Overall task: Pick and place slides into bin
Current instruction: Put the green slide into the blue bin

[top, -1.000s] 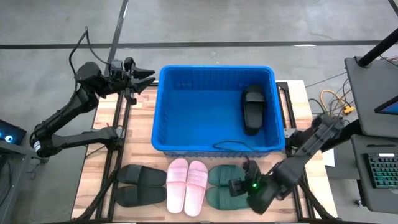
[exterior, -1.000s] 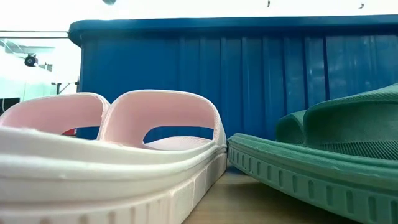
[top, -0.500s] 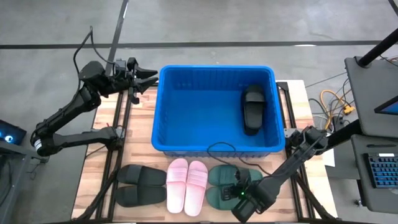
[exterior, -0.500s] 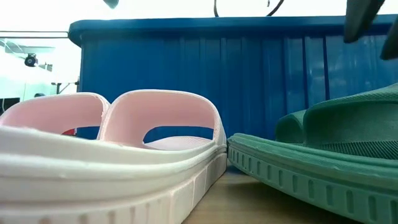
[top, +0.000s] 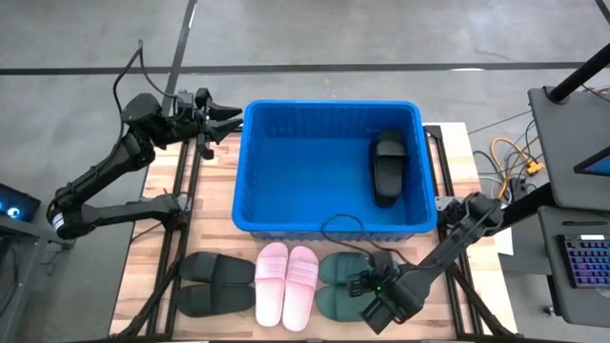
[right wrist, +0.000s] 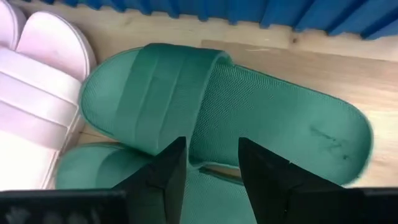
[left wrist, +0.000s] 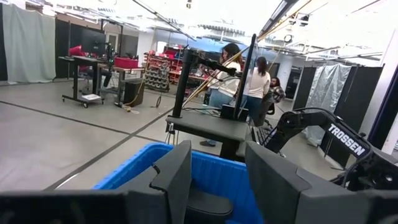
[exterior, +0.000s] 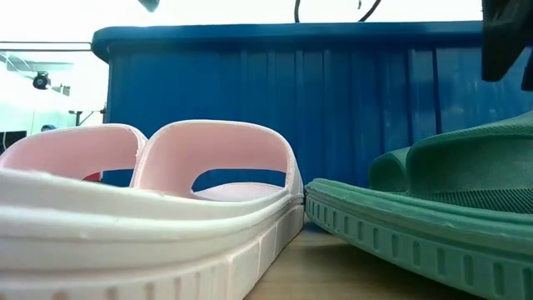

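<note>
A dark green pair of slides lies near the table's front edge, right of a pink pair and a black pair. One black slide lies in the blue bin. My right gripper hangs open over the green pair, pointing steeply down, its fingertips above the seam between the far green slide and the near one. It touches neither. My left gripper waits open, raised by the bin's far left corner.
The bin's near wall stands just behind the green slides and the pink ones. A cable loops over that wall. Bare wood shows right of the green pair. People stand in the room beyond the table.
My right gripper has come down toward the green slides and tipped more steeply downward, coming into the low view at the top right. Its fingers have stayed open. The slides have not moved.
</note>
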Motion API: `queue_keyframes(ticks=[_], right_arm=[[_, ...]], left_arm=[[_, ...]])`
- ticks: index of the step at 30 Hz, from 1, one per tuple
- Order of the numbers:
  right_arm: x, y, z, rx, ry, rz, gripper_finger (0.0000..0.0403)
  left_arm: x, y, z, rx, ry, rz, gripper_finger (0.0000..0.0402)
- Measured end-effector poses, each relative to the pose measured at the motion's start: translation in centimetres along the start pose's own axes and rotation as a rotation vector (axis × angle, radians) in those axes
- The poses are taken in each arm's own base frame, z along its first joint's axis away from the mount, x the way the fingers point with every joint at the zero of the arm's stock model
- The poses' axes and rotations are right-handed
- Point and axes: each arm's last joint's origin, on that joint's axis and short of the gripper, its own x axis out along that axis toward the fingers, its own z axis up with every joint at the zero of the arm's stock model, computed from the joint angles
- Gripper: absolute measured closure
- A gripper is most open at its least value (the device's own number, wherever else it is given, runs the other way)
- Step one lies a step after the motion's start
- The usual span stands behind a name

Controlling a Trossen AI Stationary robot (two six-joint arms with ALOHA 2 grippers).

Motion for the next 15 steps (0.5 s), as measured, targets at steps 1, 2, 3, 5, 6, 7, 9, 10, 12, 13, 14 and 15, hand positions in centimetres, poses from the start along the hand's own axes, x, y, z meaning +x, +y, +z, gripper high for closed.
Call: queue_keyframes(ticks=[1, 2, 3, 5, 6, 7, 9, 10, 12, 13, 14, 15], right_arm=[[0.3, 0.1, -0.1, 0.006, -0.002, 0.004, 0.0266], [0.5, 0.3, -0.3, 0.014, -0.006, 0.023, 0.0266], [0.7, 0.5, -0.5, 0.021, -0.011, 0.044, 0.0266], [1.2, 0.7, -0.7, 0.027, -0.025, 0.078, 0.0266], [1.3, 0.7, -0.7, 0.027, -0.033, 0.083, 0.0266], [1.5, 0.7, -0.8, 0.025, -0.039, 0.081, 0.0266], [1.8, 0.5, -0.8, 0.019, -0.047, 0.069, 0.0266], [2.0, 0.4, -0.8, 0.016, -0.051, 0.064, 0.0266], [2.4, 0.2, -0.8, 0.018, -0.054, 0.06, 0.0266], [2.5, 0.2, -0.9, 0.019, -0.052, 0.063, 0.0266], [2.8, 0.2, -1.0, 0.024, -0.047, 0.069, 0.0266], [3.2, 0.2, -1.1, 0.033, -0.039, 0.081, 0.0266]], left_arm=[[0.0, 0.0, 0.0, 0.0, 0.001, 0.0, 0.0265], [0.0, 0.0, 0.0, 0.0, 0.001, 0.0, 0.0265], [0.0, 0.0, 0.0, -0.001, 0.002, 0.0, 0.0265], [0.1, 0.1, -0.1, -0.001, 0.004, 0.0, 0.0265], [0.1, 0.1, -0.1, -0.002, 0.006, 0.001, 0.0265], [0.1, 0.1, -0.1, -0.003, 0.006, 0.001, 0.0265], [0.2, 0.1, -0.1, -0.003, 0.006, 0.0, 0.0265], [0.2, 0.1, -0.1, -0.003, 0.007, -0.001, 0.0265], [0.2, 0.1, -0.1, -0.003, 0.007, -0.001, 0.0265], [0.2, 0.1, -0.1, -0.003, 0.007, -0.001, 0.0265], [0.2, 0.1, -0.1, -0.003, 0.007, -0.001, 0.0265], [0.2, 0.1, -0.1, -0.003, 0.007, -0.001, 0.0265]])
